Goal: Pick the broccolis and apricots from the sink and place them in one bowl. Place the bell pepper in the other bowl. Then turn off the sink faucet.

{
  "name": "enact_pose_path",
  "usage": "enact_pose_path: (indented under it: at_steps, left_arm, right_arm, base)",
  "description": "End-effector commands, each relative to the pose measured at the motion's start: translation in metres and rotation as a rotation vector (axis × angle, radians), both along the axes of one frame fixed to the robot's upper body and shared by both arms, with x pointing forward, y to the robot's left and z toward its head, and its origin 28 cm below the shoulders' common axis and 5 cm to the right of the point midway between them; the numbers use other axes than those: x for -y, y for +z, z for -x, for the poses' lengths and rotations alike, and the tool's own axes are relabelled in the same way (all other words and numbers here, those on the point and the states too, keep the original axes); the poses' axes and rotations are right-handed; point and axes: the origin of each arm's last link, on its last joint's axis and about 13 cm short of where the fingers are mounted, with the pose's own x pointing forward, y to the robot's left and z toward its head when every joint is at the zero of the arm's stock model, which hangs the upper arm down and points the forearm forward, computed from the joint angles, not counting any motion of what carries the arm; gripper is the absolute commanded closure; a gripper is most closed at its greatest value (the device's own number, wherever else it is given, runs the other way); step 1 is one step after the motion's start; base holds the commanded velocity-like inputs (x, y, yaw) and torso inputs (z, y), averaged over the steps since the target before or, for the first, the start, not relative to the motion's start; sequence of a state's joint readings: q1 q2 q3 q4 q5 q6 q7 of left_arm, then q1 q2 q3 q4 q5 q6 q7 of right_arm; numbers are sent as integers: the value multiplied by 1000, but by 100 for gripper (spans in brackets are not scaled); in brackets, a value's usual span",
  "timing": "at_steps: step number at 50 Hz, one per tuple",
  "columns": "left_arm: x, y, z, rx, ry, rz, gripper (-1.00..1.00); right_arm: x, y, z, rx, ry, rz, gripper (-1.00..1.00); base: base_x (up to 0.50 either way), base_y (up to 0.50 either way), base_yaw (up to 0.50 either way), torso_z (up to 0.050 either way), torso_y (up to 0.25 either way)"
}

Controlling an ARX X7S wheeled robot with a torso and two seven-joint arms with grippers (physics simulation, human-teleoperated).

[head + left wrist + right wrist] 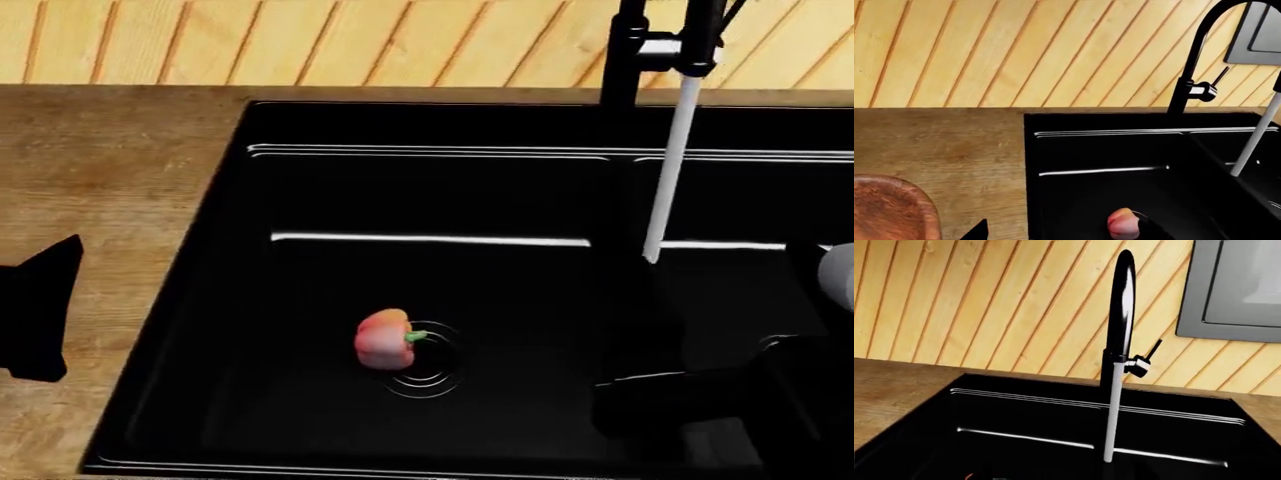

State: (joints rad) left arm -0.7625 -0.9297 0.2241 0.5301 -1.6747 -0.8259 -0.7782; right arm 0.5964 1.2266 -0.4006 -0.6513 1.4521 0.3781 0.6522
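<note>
One orange-red bell pepper (384,340) with a green stem lies on the floor of the black sink (227,240), beside the drain; it also shows in the left wrist view as the pepper (1123,223). No broccolis or apricots are in view. A brown wooden bowl (887,210) stands on the counter left of the sink. My left gripper (1064,236) hovers over the counter by the sink's left rim, open, its fingers wide apart around nothing. My right gripper (687,400) is a dark shape low over the sink's right side. The black faucet (1121,315) pours a white stream (667,170).
The faucet's lever handle (1147,357) sticks out to the right of the spout. A wooden counter (107,200) surrounds the sink, with a plank wall behind. A grey framed panel (1234,290) hangs on the wall at the right.
</note>
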Motion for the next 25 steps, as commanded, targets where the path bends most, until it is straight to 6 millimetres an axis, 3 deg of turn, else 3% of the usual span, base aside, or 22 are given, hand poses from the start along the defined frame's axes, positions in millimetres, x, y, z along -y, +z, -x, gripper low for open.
enact_pose_path:
  at_steps: [1,11,25]
  left_arm:
    - [2,-2,-1,-2,-13,24,-100]
    - [2,-4,-4,-11,-14,19,-100]
    - [5,-7,-8,-15,-21,17,-100]
  right_arm:
    - [0,2,2,18,0,9,-100]
    - [0,0,2,24,-6,15,-100]
    - [1,-10,0,17,-13,15,-100]
  base:
    - [0,-500,0,0,0]
    - [3,-476,0,0,0]
    - [116,-38,0,0,0]
